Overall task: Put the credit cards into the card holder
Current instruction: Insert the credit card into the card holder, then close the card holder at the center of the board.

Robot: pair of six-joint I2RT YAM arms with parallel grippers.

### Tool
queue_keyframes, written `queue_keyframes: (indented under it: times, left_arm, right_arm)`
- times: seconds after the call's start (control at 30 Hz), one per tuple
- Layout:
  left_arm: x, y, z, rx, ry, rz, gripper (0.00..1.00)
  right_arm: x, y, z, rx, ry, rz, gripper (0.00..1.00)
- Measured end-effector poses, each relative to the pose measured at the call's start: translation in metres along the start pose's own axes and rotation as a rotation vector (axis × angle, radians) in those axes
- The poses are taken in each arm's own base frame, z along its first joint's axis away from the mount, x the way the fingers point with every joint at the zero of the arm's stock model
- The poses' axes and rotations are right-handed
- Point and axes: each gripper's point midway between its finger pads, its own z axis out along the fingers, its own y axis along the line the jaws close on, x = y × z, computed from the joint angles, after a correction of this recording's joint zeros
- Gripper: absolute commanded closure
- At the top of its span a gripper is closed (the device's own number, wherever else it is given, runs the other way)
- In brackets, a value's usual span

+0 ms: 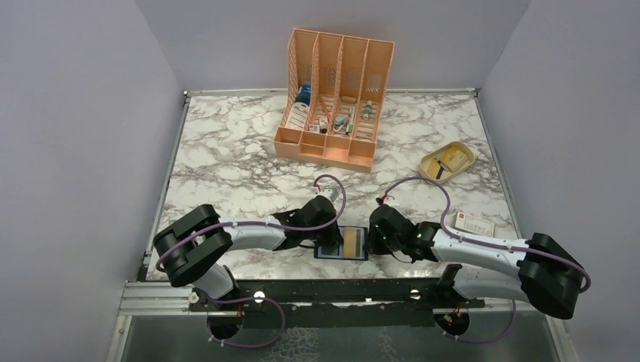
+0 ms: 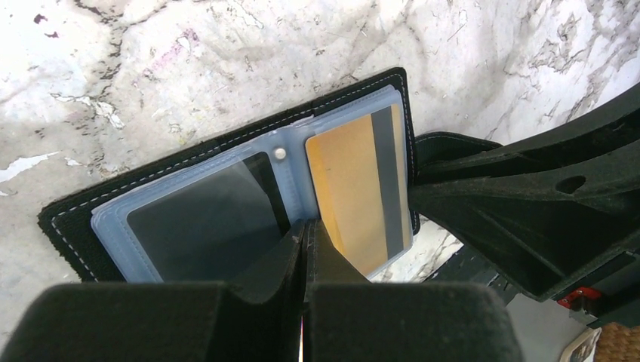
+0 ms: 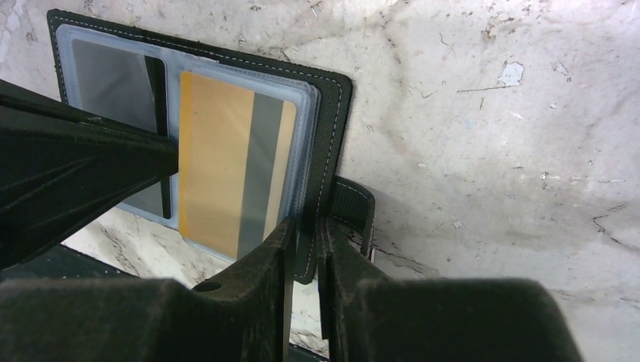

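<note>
The black card holder (image 1: 330,253) lies open near the table's front edge. In the left wrist view the holder (image 2: 75,226) shows greyish clear sleeves. A gold card with a grey stripe (image 2: 358,196) sits in its right sleeve and a dark card (image 2: 204,219) in its left one. My left gripper (image 2: 306,230) is shut, tips on the middle fold. My right gripper (image 3: 306,226) is shut on the holder's right cover edge (image 3: 336,113), beside the tab (image 3: 355,204). A whitish card with red marks (image 1: 474,225) lies on the table to the right, apart from both grippers.
A tall orange slotted organizer (image 1: 334,98) stands at the back middle. A beige oval dish (image 1: 447,161) with small items sits at the right. The table's front edge runs just below the holder, and both arms (image 1: 249,235) meet over it.
</note>
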Motion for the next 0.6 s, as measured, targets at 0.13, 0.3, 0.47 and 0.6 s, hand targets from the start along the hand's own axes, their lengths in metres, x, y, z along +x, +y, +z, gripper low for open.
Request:
queue_keyframes:
  times: [0.13,0.3,0.47,0.6]
  left_arm:
    - [-0.001,-0.003,0.0,0.003,0.001,0.007,0.96]
    - [-0.005,-0.008,-0.001,0.01,-0.005,0.024,0.75]
    - [-0.014,-0.008,-0.012,0.005,-0.03,0.04,0.62]
    - [-0.033,-0.002,-0.024,-0.005,-0.078,0.033,0.56]
  right_arm:
    - [-0.002,0.001,-0.003,0.004,0.003,-0.016,0.78]
    - [-0.019,0.016,-0.017,-0.036,-0.034,-0.018,0.7]
    - [-0.033,0.021,-0.031,-0.037,-0.078,-0.012,0.64]
    - [-0.034,0.014,-0.034,0.006,-0.076,-0.017,0.6]
